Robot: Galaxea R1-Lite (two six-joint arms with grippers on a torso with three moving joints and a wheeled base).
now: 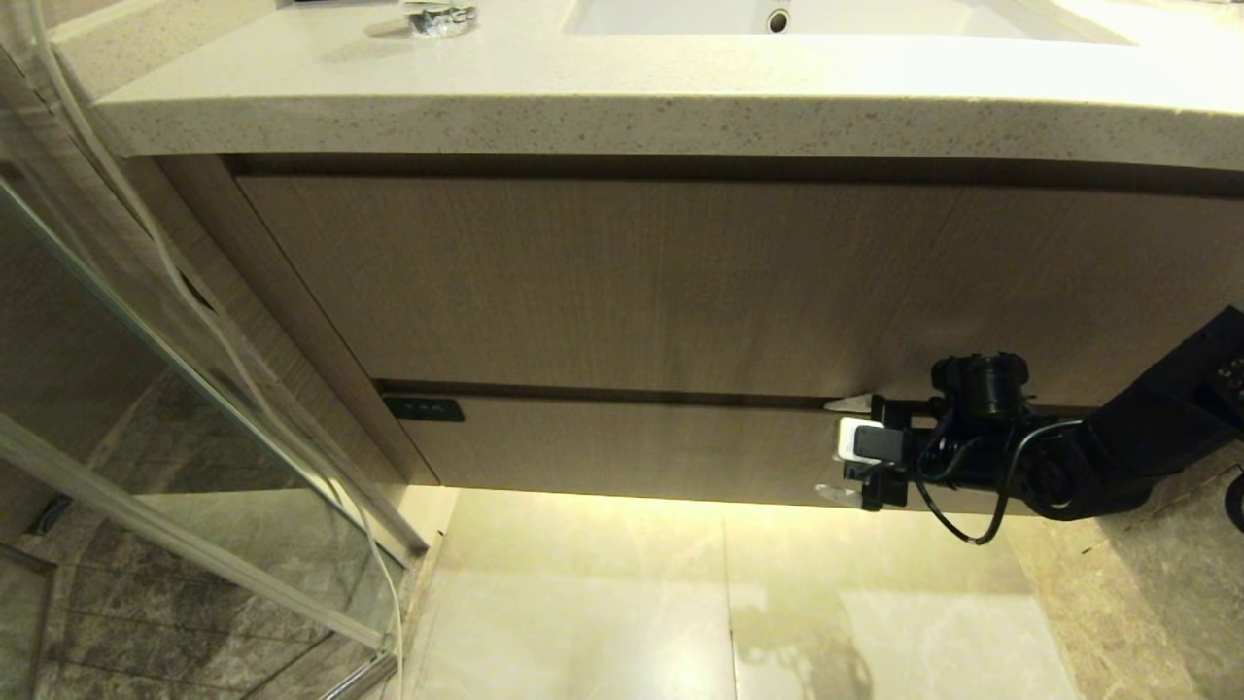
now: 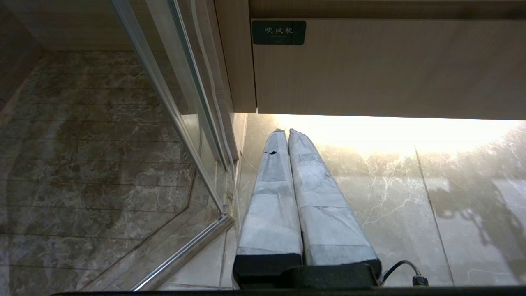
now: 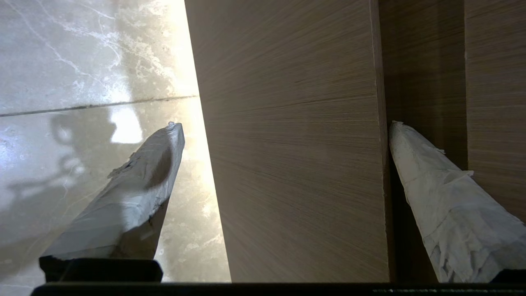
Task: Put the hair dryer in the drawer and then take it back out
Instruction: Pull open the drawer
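Observation:
The drawer (image 1: pixel 632 442) is the shallow wood-grain front at the bottom of the vanity, with a dark green label (image 1: pixel 423 408) at its left corner; it stands closed. My right gripper (image 1: pixel 842 448) is open and straddles the drawer front near its right end. One fingertip (image 3: pixel 400 139) sits in the dark gap along the drawer's (image 3: pixel 296 144) top edge, the other (image 3: pixel 164 144) below its bottom edge, over the floor. Nothing is held. My left gripper (image 2: pixel 286 131) is shut and empty, low over the floor before the drawer's (image 2: pixel 390 70) labelled (image 2: pixel 278 32) corner. The hair dryer is out of view.
Above the drawer is a taller wood-grain front (image 1: pixel 622 282) under a speckled stone countertop (image 1: pixel 583 97) with a sink (image 1: pixel 777 17). A clear object (image 1: pixel 440 17) stands on the counter. A glass shower door (image 1: pixel 194 457) closes off the left. Pale marble floor (image 1: pixel 680 603) lies below.

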